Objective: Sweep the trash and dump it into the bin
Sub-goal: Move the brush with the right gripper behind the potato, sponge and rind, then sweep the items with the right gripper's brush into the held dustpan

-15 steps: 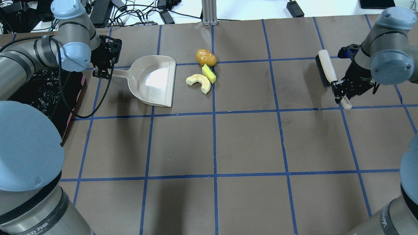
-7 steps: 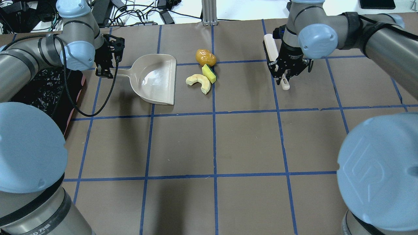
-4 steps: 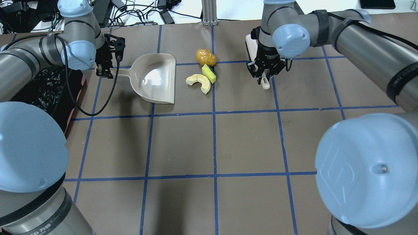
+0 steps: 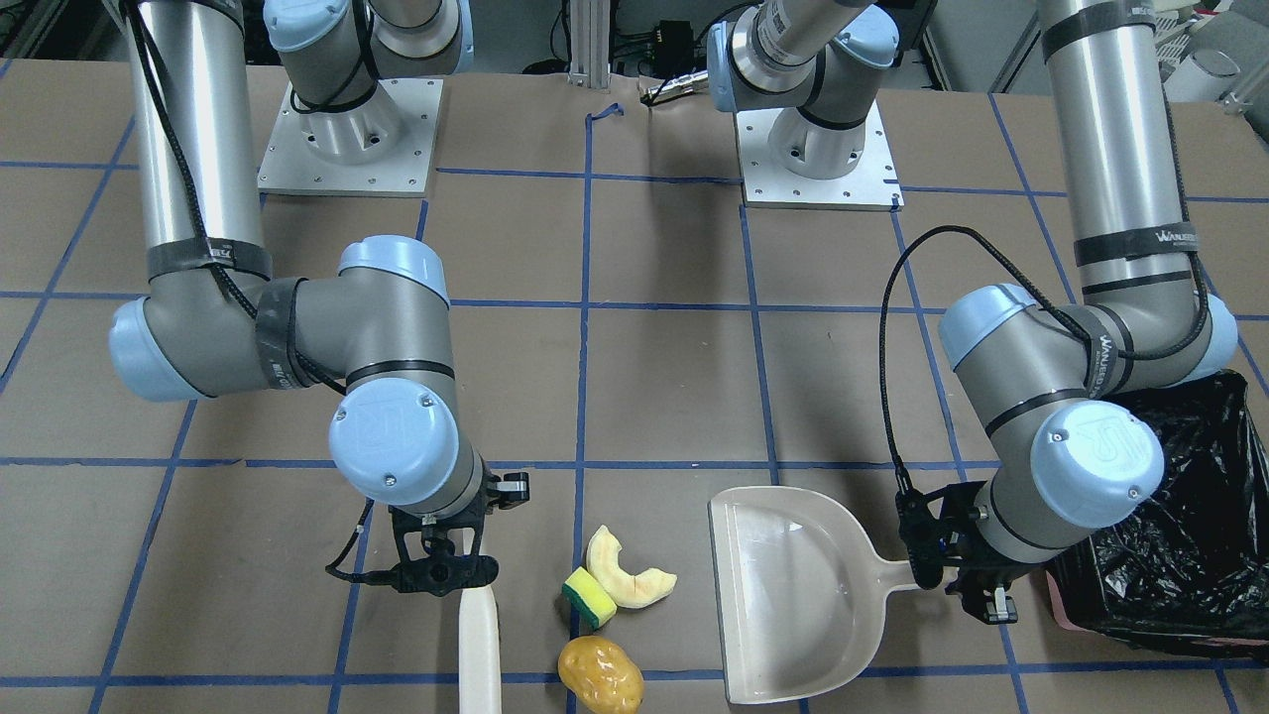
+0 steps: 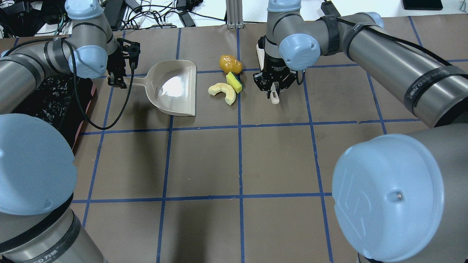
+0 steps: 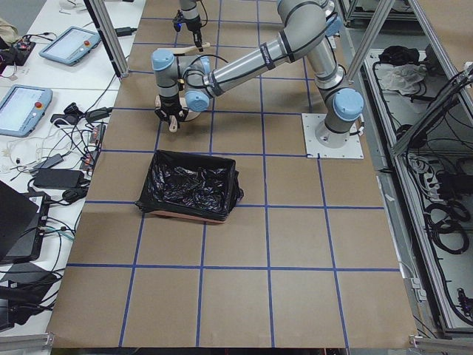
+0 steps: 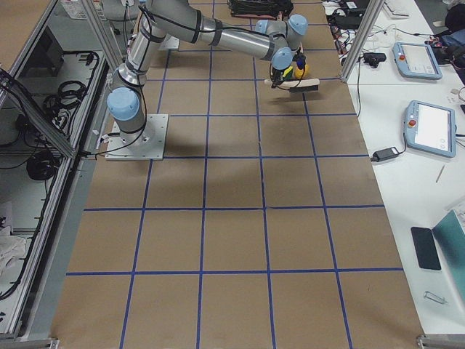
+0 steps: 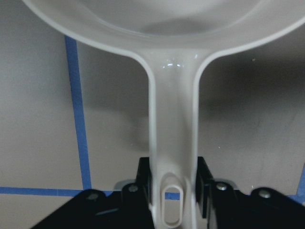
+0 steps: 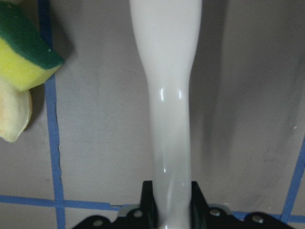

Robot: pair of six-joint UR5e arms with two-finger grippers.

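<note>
The trash lies together on the brown table: a pale rind slice (image 5: 223, 92), a yellow-and-green sponge (image 5: 234, 82) and a golden potato (image 5: 230, 64). My left gripper (image 5: 117, 79) is shut on the handle (image 8: 172, 143) of the beige dustpan (image 5: 173, 87), whose open mouth faces the trash from the left. My right gripper (image 5: 273, 86) is shut on the handle (image 9: 171, 119) of the brush, just right of the sponge (image 9: 24, 52); its bristles are hidden. The black-lined bin (image 5: 47, 102) stands at the left edge, behind the left gripper.
Cables and power bricks (image 5: 153, 14) lie past the table's far edge beside an aluminium post (image 5: 234, 14). The arm bases (image 4: 347, 134) sit on mounting plates on the robot's side. A white side table with tablets (image 7: 429, 123) lies past the table's far edge.
My right arm has carried the brush leftward from the far right of the table to right beside the trash. The left gripper and dustpan have barely shifted. The trash has not moved.
</note>
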